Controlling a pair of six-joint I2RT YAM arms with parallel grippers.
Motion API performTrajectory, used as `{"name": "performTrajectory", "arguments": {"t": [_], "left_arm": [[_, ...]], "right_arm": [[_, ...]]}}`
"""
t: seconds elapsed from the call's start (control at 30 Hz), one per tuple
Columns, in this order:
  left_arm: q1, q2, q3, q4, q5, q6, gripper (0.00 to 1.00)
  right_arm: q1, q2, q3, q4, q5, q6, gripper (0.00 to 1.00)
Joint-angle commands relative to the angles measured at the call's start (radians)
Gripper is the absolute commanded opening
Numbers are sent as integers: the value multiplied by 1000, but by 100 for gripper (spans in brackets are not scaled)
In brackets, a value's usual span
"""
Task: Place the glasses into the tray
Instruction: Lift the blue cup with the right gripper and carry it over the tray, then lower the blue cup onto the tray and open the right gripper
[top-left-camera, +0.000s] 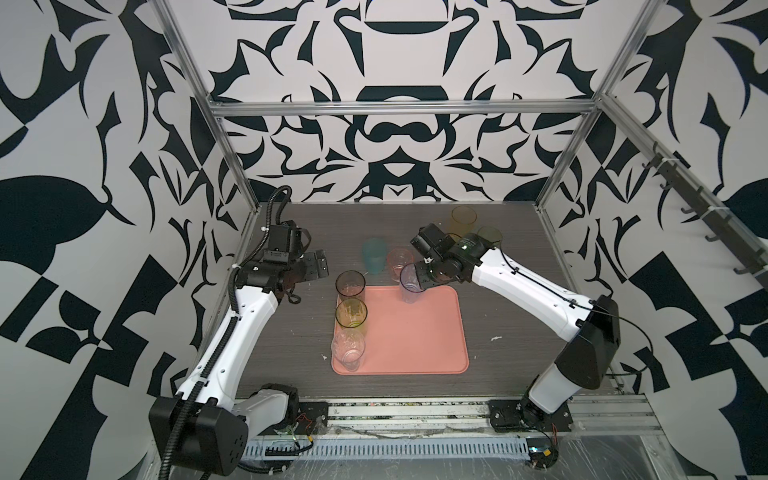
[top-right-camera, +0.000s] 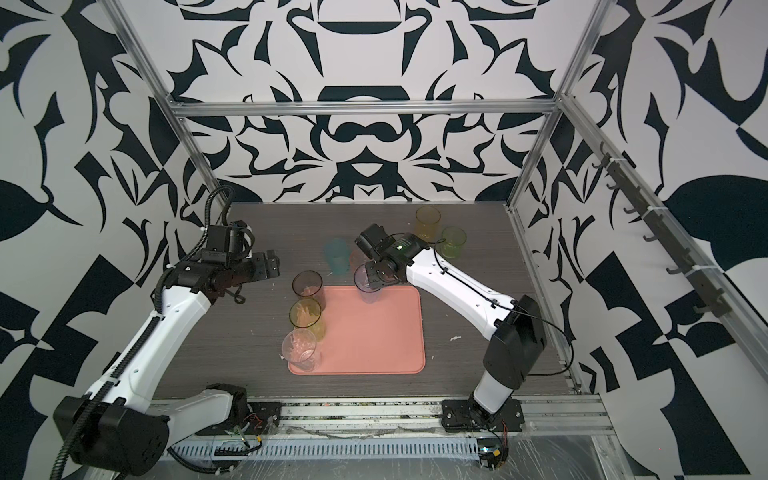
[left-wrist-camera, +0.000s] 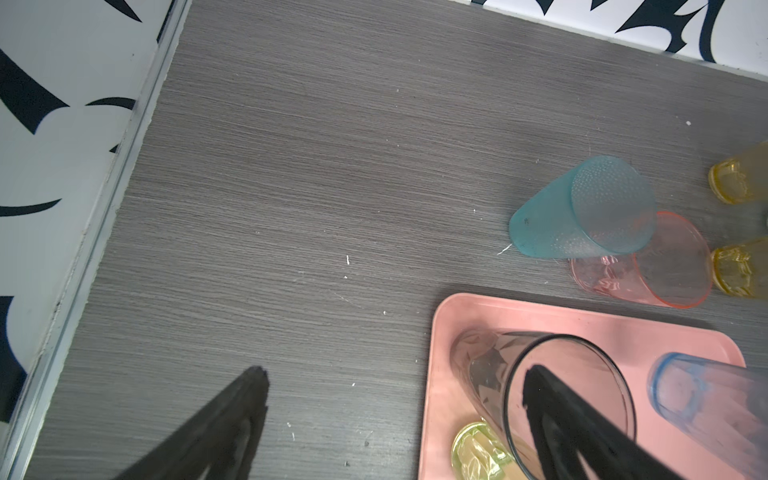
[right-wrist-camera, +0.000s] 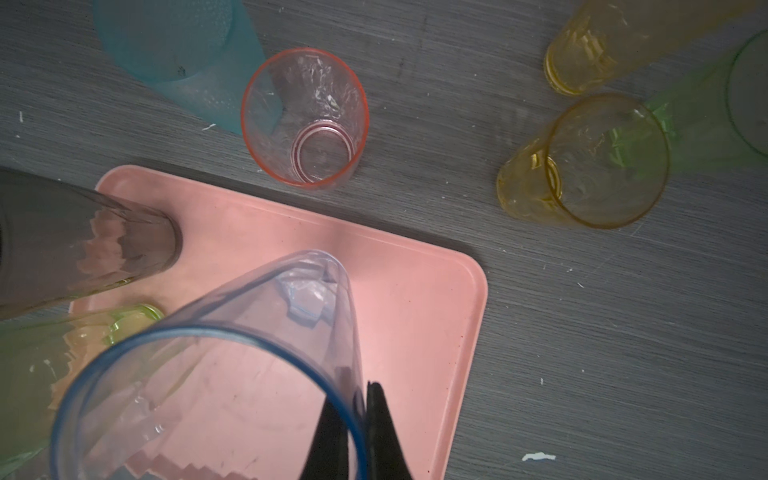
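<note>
**Tray**: salmon-pink, laid flat on the tabletop. Three glasses are stood along its left edge: smoky grey glass, yellow-green glass, clear glass.

**Blue glass**: carried over the tray's far edge and slightly tilted. Whether its base touches the tray cannot be told.

**Right gripper**: closed on the blue glass, the thin wall pinched at the rim with one finger inside and one outside.

**Left gripper**: jaws spread wide, nothing held, poised above bare tabletop left of the tray.

**Not yet trayed:** teal glass and pink glass just beyond the far edge; two amber glasses and green glass further back.

**Hazards, as judged:**
- The blue glass may swing or slip, since only the rim is pinched.
- It may topple if released while tilted, towards the smoky grey glass or over the low rim.
- The pink glass may be knocked when the arm is withdrawn.
</note>
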Motion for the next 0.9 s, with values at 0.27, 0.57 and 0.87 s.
{"name": "performTrajectory", "arguments": {"t": [0.27, 0.57, 0.87], "left_arm": [[4, -4, -19, 1, -3, 1, 99], [4, -3, -19, -1, -4, 1, 99], [4, 0, -20, -3, -5, 1, 99]], "right_arm": [[17, 61, 2, 46, 3, 25, 0], [15, 83, -11, 65, 2, 14, 0], [12, 111, -12, 78, -8, 16, 0]]}}
